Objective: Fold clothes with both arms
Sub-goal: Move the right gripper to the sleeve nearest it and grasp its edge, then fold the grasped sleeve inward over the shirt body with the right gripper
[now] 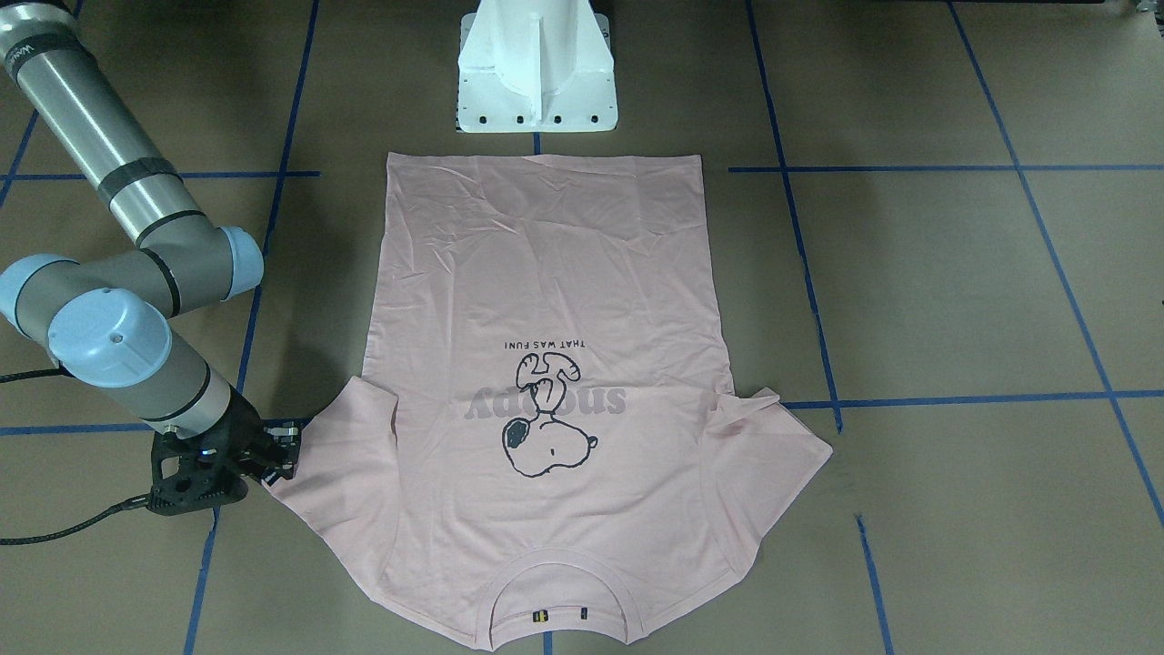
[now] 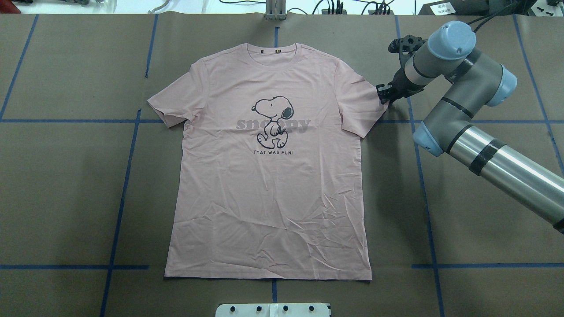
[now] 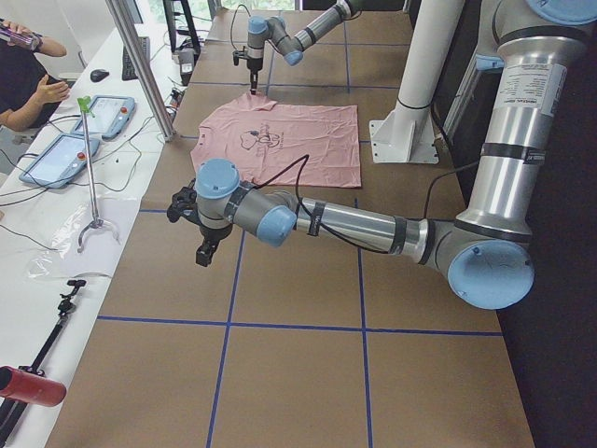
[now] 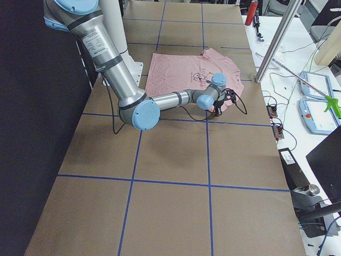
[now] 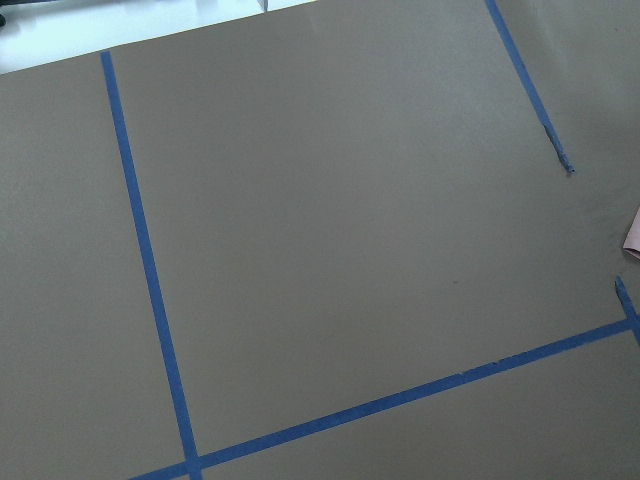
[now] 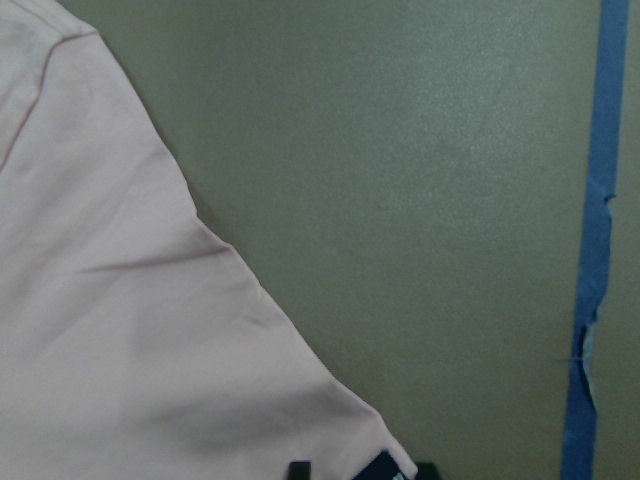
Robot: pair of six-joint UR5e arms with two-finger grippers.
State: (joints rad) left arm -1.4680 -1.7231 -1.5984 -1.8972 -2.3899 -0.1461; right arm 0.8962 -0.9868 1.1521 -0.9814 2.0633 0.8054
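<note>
Pink sleeve (image 6: 120, 330) lies on table (image 6: 400, 200), partly covering blue tape (image 6: 600, 200).

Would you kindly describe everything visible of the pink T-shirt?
The T-shirt is pale pink, short-sleeved, with a ribbed round collar. It lies unfolded, flat and face up on the table, collar away from the robot's base, lower half lightly creased. Its front shows a black-outline Snoopy over grey lettering and THAT WAS FUN! The right gripper meets one sleeve tip; whether it grips is unclear.
</note>
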